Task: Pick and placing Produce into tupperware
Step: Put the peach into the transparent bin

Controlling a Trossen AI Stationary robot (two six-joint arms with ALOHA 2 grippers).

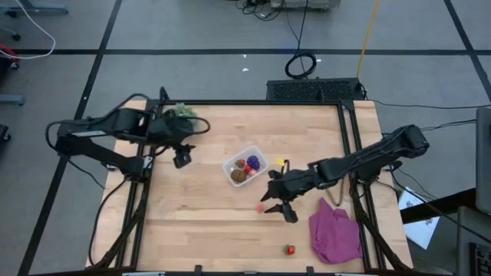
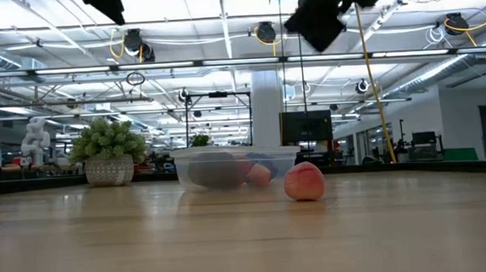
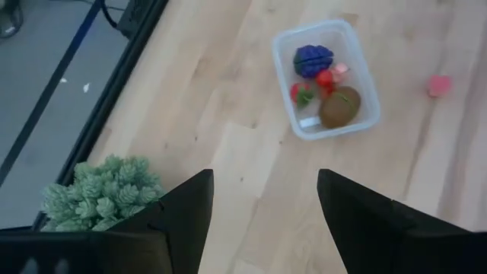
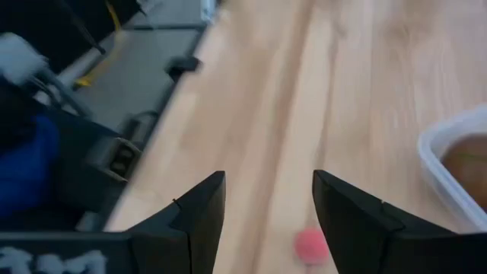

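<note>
The clear tupperware (image 1: 245,166) sits mid-table and holds the purple cluster (image 3: 313,59), small red and pink fruits (image 3: 326,78) and the brown round fruit (image 3: 339,106). One pink fruit (image 1: 261,207) lies on the wood just nearer than the tub, and shows again as a pink fruit (image 4: 310,245) in the right wrist view. A red fruit (image 1: 290,249) lies near the near edge. My right gripper (image 1: 278,208) hovers part open well above the pink fruit, touching nothing. My left gripper (image 1: 182,157) waits open, raised, left of the tub.
A green spiky plant in a pot (image 1: 182,113) stands at the far left corner. A purple cloth (image 1: 335,234) lies crumpled near the right near corner. A small yellow tag is on my right arm. Bare wood lies left of the tub and along the near edge.
</note>
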